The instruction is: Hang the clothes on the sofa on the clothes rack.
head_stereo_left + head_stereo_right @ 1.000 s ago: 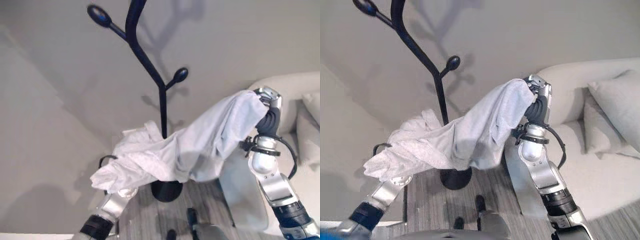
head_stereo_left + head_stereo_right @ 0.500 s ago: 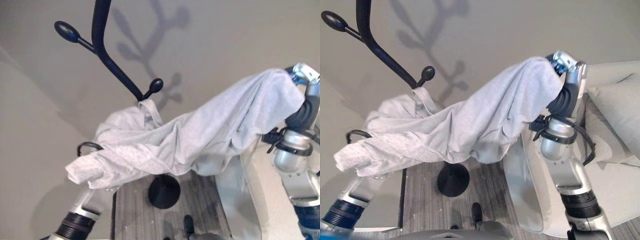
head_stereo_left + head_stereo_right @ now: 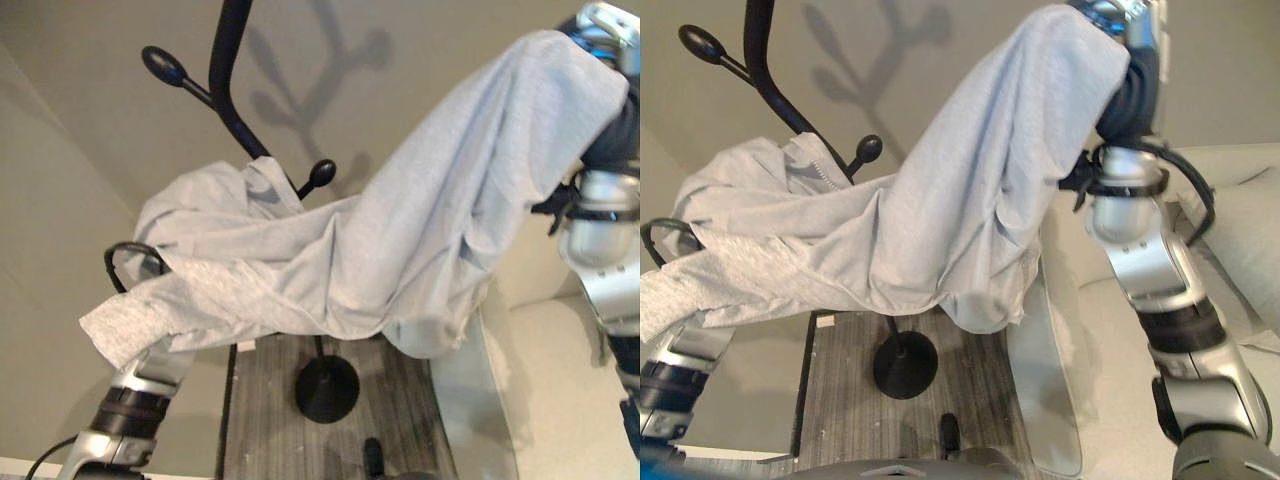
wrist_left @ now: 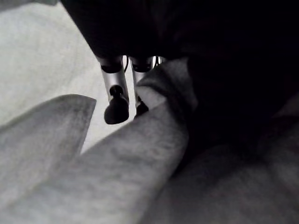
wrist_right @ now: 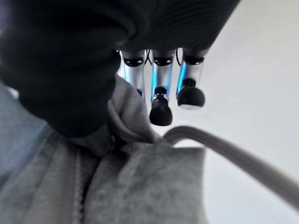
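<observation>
Grey garment [image 3: 420, 230] gripped by both robot hands, seemingly touching rack [image 3: 228, 90].

**Rack base on the plank floor**

The floor [image 3: 270, 420] is grey wood planking. The black clothes rack [image 3: 228, 70] stands on it by its round base, close to the wall. A pale sofa [image 3: 1110, 400] rests on the floor just beside.

The right hand [image 5: 161, 88] has silver fingers with dark round tips [image 5: 160, 113] that point down at a soft grey cloth garment [image 5: 117, 186]. A bunched fold of the garment sits up against the fingers. Past the garment's edge is a plain pale wall [image 5: 252, 93].
</observation>
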Motion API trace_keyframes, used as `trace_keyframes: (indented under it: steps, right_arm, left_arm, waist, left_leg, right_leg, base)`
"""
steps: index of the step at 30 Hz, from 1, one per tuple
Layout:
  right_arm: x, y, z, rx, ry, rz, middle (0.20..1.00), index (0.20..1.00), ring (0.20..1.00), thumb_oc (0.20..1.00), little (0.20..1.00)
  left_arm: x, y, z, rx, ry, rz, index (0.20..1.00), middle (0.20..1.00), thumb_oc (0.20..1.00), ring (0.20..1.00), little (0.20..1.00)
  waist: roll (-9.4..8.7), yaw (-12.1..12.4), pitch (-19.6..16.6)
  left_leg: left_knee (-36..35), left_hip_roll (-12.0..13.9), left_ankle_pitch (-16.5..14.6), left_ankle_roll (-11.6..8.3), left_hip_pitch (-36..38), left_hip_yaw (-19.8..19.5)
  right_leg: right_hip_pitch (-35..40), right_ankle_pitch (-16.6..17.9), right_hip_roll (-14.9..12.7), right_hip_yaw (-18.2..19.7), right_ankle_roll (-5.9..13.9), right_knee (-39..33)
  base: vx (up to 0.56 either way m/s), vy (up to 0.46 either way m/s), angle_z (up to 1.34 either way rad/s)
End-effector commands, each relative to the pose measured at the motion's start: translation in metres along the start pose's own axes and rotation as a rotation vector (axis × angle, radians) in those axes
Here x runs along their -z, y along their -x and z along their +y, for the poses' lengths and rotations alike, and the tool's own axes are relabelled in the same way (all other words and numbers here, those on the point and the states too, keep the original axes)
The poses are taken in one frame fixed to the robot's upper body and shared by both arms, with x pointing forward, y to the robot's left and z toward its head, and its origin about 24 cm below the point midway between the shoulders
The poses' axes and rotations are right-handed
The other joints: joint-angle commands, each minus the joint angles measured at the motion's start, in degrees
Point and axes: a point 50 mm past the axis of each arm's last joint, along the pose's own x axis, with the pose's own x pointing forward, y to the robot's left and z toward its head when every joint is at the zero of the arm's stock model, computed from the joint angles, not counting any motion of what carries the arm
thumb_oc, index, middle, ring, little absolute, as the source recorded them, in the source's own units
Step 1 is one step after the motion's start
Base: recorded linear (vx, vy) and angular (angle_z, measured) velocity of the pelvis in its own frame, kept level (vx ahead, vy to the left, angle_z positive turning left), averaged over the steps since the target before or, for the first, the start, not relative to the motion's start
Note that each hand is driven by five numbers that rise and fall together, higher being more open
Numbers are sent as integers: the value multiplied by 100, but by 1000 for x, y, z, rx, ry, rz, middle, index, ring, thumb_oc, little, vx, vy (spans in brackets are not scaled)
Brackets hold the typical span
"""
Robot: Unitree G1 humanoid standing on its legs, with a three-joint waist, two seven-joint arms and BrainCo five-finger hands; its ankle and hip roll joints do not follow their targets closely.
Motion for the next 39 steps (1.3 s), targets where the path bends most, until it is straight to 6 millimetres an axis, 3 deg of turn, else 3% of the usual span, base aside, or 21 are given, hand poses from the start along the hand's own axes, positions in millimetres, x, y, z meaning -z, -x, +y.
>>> trace_keyframes:
  steps: [1, 2, 4, 5, 6, 8, 11, 12, 15, 18, 19, 24, 27, 33, 35, 37, 38, 39]
  right_arm:
    - [5, -32, -5, 43, -86, 39, 200, 200, 200, 200, 200]
    - [5, -32, -5, 43, -86, 38, 200, 200, 200, 200, 200]
    - [6, -51, -7, 37, -118, 56, 200, 200, 200, 200, 200]
    - [9, -74, -12, 56, -123, 74, 200, 200, 200, 200, 200]
    - [8, -74, -12, 56, -123, 73, 200, 200, 200, 200, 200]
    - [16, -102, -29, 93, -106, 125, 200, 200, 200, 200, 200]
    - [22, -121, -52, 149, -46, 172, 200, 200, 200, 200, 200]
    - [21, -123, -53, 149, -45, 168, 200, 200, 200, 200, 200]
    - [28, -136, -81, 227, 19, 229, 200, 200, 200, 200, 200]
    - [30, -138, -84, 229, 30, 247, 200, 200, 200, 200, 200]
    - [46, -134, -89, 227, 81, 331, 200, 200, 200, 200, 200]
    - [74, -115, -91, 213, 133, 465, 200, 200, 200, 200, 200]
    - [107, -84, -88, 171, 220, 617, 200, 200, 200, 200, 200]
    - [133, -50, -84, 146, 270, 747, 200, 200, 200, 200, 200]
    - [145, -30, -72, 136, 243, 803, 200, 200, 200, 200, 200]
    - [147, -24, -68, 131, 233, 816, 200, 200, 200, 200, 200]
    - [154, -8, -50, 105, 185, 846, 200, 200, 200, 200, 200]
    - [154, -5, -45, 100, 169, 849, 200, 200, 200, 200, 200]
  left_arm:
    - [-3, -32, 22, -89, 1, -24, 200, 200, 200, 200, 200]
    - [-3, -32, 22, -90, 1, -24, 200, 200, 200, 200, 200]
    - [1, -39, 20, -88, 2, 3, 200, 200, 200, 200, 200]
    - [15, -44, 19, -75, -9, 65, 200, 200, 200, 200, 200]
    - [15, -44, 19, -76, -8, 65, 200, 200, 200, 200, 200]
    - [28, -52, 18, -49, -25, 136, 200, 200, 200, 200, 200]
    - [30, -60, 16, -27, -28, 151, 200, 200, 200, 200, 200]
    - [29, -60, 16, -30, -25, 149, 200, 200, 200, 200, 200]
    - [27, -62, 13, -12, -10, 141, 200, 200, 200, 200, 200]
    - [28, -63, 12, -9, -3, 146, 200, 200, 200, 200, 200]
    - [25, -66, 3, 20, 23, 150, 200, 200, 200, 200, 200]
    - [19, -63, -18, 67, 125, 173, 200, 200, 200, 200, 200]
    - [19, -59, -38, 101, 206, 231, 200, 200, 200, 200, 200]
    - [24, -45, -59, 156, 267, 307, 200, 200, 200, 200, 200]
    - [34, -26, -67, 190, 300, 369, 200, 200, 200, 200, 200]
    - [36, -20, -69, 198, 308, 385, 200, 200, 200, 200, 200]
    - [44, 3, -76, 224, 338, 441, 200, 200, 200, 200, 200]
    - [45, 8, -78, 226, 348, 458, 200, 200, 200, 200, 200]
  waist:
    - [-214, 77, -460]
    - [-211, 75, -456]
    - [-244, 81, -464]
    - [-277, 58, -460]
    - [-274, 57, -455]
    - [-350, 20, -485]
    - [-411, -2, -504]
    - [-412, -4, -486]
    - [-480, 27, -487]
    - [-477, 25, -483]
    - [-481, 75, -476]
    - [-457, 170, -401]
    - [-400, 263, -265]
    - [-323, 348, -105]
    - [-258, 409, -6]
    - [-249, 418, 7]
    - [-204, 432, 82]
    - [-196, 430, 103]
  left_leg:
    - [59, 75, -315, -96, 196, 205]
    - [59, 75, -315, -96, 197, 204]
    - [59, 87, -299, -117, 184, 196]
    - [59, 98, -290, -141, 178, 200]
    - [59, 99, -290, -141, 179, 199]
    - [59, 135, -289, -195, 188, 212]
    - [59, 179, -312, -248, 183, 199]
    - [59, 166, -258, -252, 150, 199]
    - [59, 215, -294, -317, 97, 156]
    - [59, 217, -289, -325, 88, 143]
    - [59, 230, -260, -354, 84, 95]
    - [59, 237, -176, -387, 23, -27]
    - [59, 243, -17, -433, -101, -154]
    - [59, 217, 138, -468, -295, -308]
    - [59, 200, 221, -467, -419, -350]
    - [59, 195, 232, -465, -453, -346]
    - [59, 179, 251, -458, -533, -316]
    - [59, 178, 247, -453, -541, -302]
  right_leg:
    - [740, -877, -449, 151, 528, 61]
    - [742, -877, -449, 150, 528, 61]
    - [739, -878, -452, 138, 530, 61]
    - [738, -880, -452, 128, 528, 62]
    - [739, -880, -452, 127, 528, 62]
    - [753, -902, -439, 108, 528, 61]
    - [749, -952, -419, 69, 527, 62]
    - [718, -908, -432, 66, 526, 62]
    - [691, -975, -413, -37, 527, 65]
    - [690, -983, -415, -60, 524, 65]
    - [714, -1006, -416, -149, 518, 64]
    - [716, -1044, -434, -319, 502, 61]
    - [669, -1064, -455, -487, 502, 61]
    - [541, -1073, -472, -635, 496, 61]
    - [433, -1060, -469, -643, 495, 61]
    - [399, -1056, -471, -642, 494, 61]
    - [326, -1037, -475, -614, 497, 61]
    - [316, -1031, -479, -602, 493, 61]
  base:
    - [4, -18, 7]
    - [4, -18, 7]
    - [5, -13, 10]
    - [7, -9, 16]
    - [68, -9, 16]
    - [67, -17, 6]
    - [27, -13, 5]
    - [10, -16, 9]
    - [33, -39, 20]
    - [26, -23, 9]
    - [55, -42, 15]
    - [29, -35, 25]
    - [5, -49, 17]
    - [-6, -38, 24]
    - [-41, -39, 12]
    - [-46, -20, 8]
    - [-62, -11, 9]
    - [-77, -14, 3]
